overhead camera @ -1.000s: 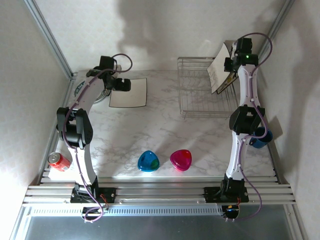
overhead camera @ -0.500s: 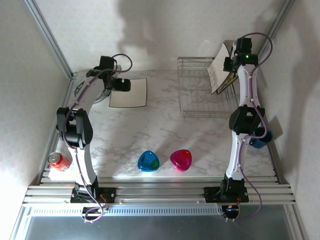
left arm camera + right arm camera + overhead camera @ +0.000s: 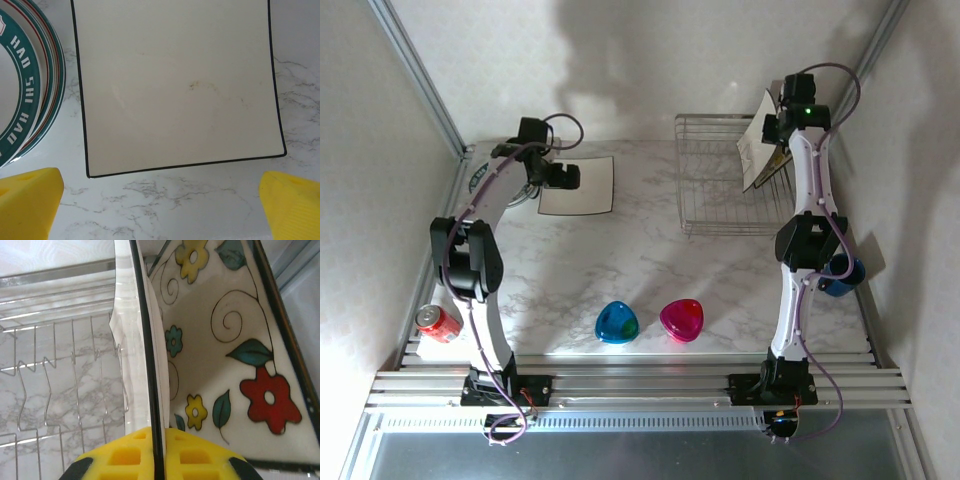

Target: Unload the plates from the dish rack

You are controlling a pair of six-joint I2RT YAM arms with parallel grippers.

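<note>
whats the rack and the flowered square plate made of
dish rack: thin silvery bars with bright glints, so likely polished or chromed metal wire. flowered square plate: smooth cream face with painted flowers, a dark rim line and a soft sheen, so probably glazed ceramic, though melamine can't be ruled out.

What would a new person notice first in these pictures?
The right gripper is shut on the rim of a tilted whitish plate, at the dish rack's right side. The open left gripper hovers above a plain square plate lying flat on the marble table.
</note>
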